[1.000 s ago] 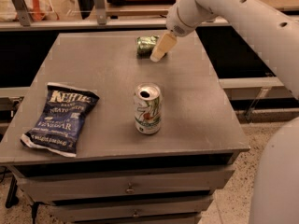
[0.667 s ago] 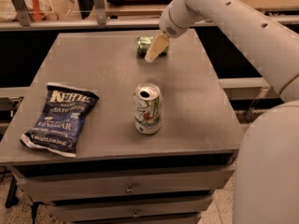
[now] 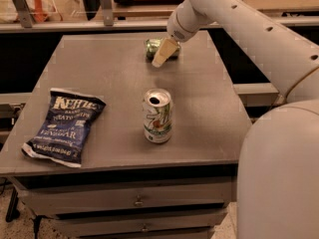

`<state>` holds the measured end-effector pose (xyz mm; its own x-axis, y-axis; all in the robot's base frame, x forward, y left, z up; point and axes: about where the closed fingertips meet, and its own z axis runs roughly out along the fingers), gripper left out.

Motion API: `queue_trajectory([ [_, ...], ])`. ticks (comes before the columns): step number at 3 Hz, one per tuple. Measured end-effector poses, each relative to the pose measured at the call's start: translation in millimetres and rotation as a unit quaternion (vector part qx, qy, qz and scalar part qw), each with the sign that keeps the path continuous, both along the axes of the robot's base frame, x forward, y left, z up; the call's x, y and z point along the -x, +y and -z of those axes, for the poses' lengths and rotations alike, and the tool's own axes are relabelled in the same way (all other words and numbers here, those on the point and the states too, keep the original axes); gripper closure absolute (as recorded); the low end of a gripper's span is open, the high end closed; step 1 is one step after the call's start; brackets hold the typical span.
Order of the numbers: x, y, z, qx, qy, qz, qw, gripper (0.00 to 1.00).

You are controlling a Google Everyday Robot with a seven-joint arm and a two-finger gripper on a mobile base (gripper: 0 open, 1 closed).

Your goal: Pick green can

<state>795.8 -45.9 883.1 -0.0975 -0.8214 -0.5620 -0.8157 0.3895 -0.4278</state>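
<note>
The green can (image 3: 153, 47) is shiny mottled green and lies on its side at the far middle of the grey table (image 3: 109, 73). My gripper (image 3: 162, 54), cream-coloured at the end of the white arm, reaches down from the upper right. It sits right at the can and covers the can's right part. A white-and-silver can (image 3: 158, 115) with green and red markings stands upright and opened in the middle of the table, well in front of the gripper.
A blue chip bag (image 3: 65, 125) lies flat at the front left of the table. My white arm (image 3: 259, 34) crosses the right side of the view. Drawers (image 3: 134, 200) sit under the table front. Shelving runs behind the table.
The arm has swung a little to the left, and the gripper has shifted left over the green can. The cans and the bag have not moved.
</note>
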Motion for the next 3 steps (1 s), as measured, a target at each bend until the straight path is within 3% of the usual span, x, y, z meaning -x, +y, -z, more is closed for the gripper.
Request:
queue_trajectory([
  [1,-4.7,0.5,4.7,-0.003,0.003,0.005,1.0000,0.18],
  [3,-8.9,0.8,11.3,-0.017,0.008,0.011,0.9998,0.64],
])
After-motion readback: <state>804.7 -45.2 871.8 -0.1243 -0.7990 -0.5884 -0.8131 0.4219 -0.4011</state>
